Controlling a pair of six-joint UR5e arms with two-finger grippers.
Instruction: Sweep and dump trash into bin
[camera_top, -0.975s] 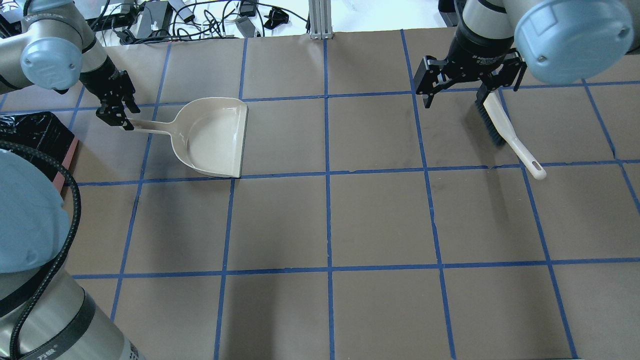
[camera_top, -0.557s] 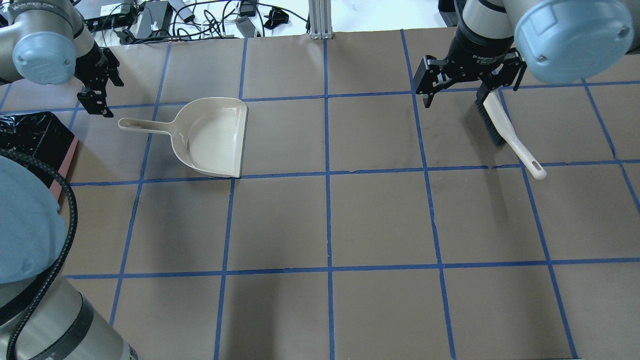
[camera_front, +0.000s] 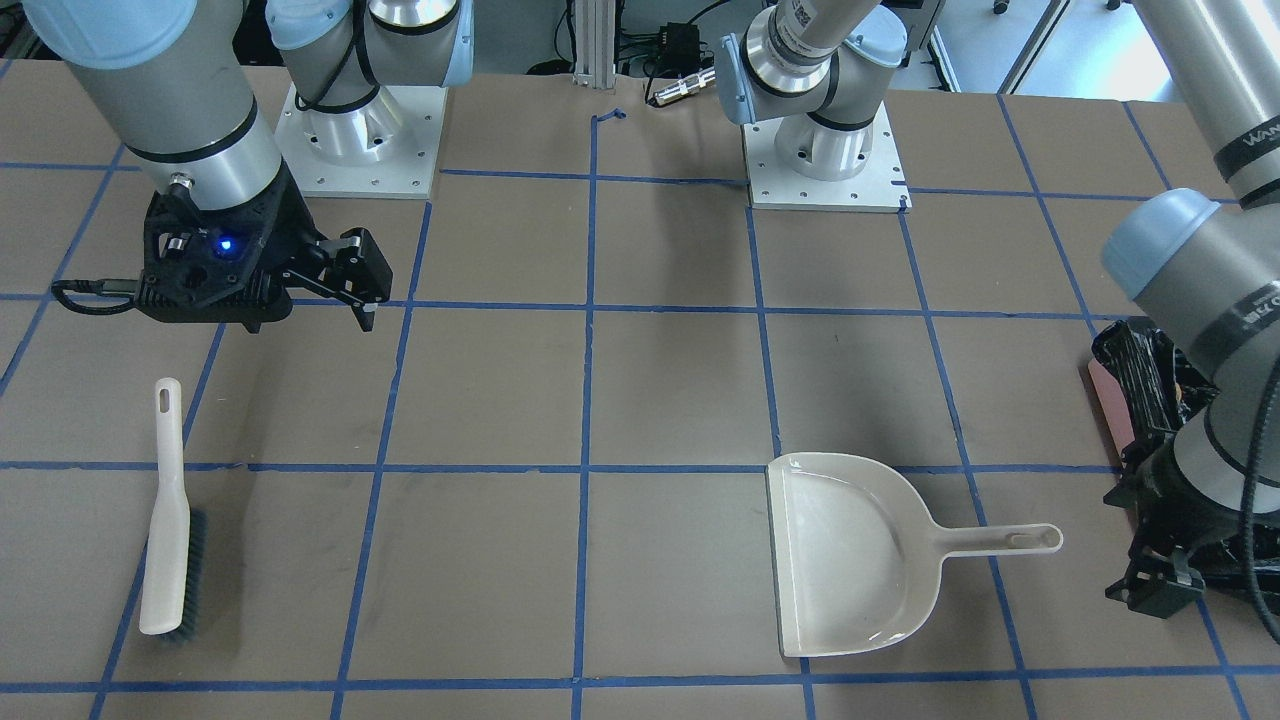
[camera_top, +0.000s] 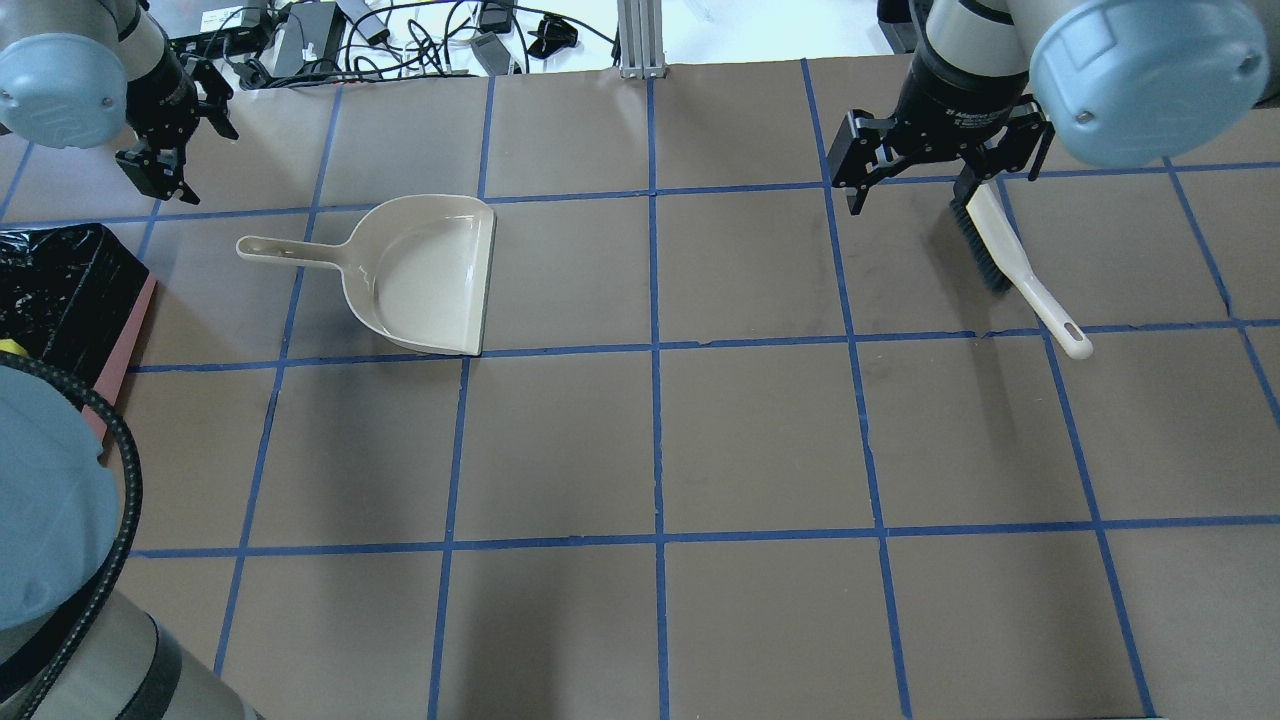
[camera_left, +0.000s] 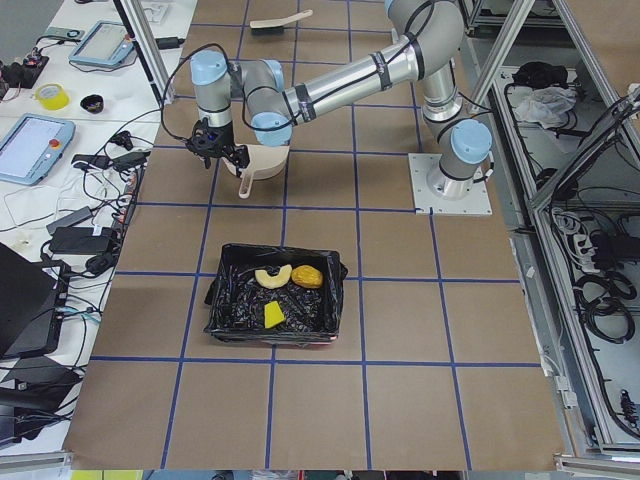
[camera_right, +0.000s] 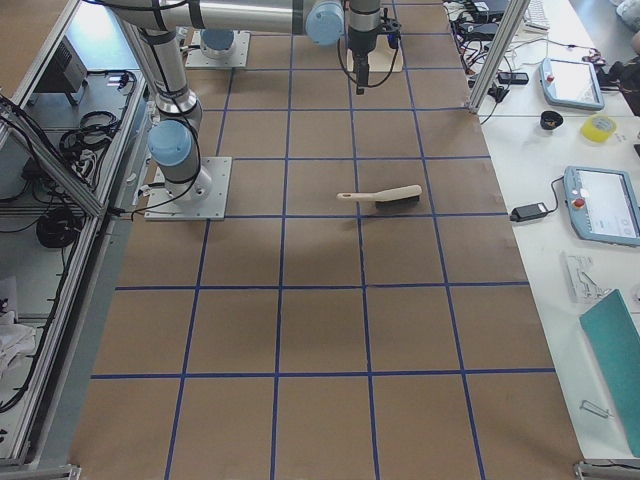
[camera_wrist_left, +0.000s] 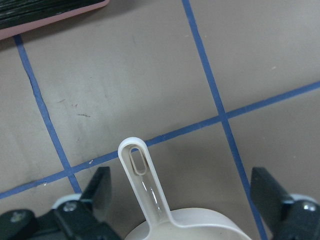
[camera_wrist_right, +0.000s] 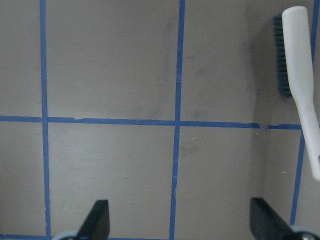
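1. The table (camera_top: 760, 440) is covered in brown paper with a blue tape grid. The arms' own bulk blocks its near-left corner in the overhead view.
2. The bin (camera_left: 228, 300) stands at the table's left end, about 9 o'clock from centre in the overhead view. That view cuts it off at the frame edge, and the front-facing view hides most of it behind the left arm. Only the left side view shows its inside.
3. The beige dustpan (camera_top: 425, 275) lies flat at roughly 10 o'clock from centre. Its handle points to 9 o'clock, toward the bin, and its pan holds nothing.
4. The brush (camera_top: 1010, 255) lies at about 2 o'clock, with its handle toward 5 o'clock. The right wrist partly covers its bristle end from overhead.
5. The right gripper (camera_wrist_right: 179, 207) hovers above the table, just at 9 o'clock of the brush head. Its fingers are spread wide and hold nothing.
6. The left gripper (camera_wrist_left: 180, 180) hangs above the dustpan's handle tip. Its fingers are wide apart, one on either side of the handle in the wrist view, and they do not touch it.
7. The trash sits inside the bin: a croissant piece (camera_left: 272, 277), beside it a potato-like lump (camera_left: 307, 276), and a sponge piece (camera_left: 273, 316) too small to make out in detail.
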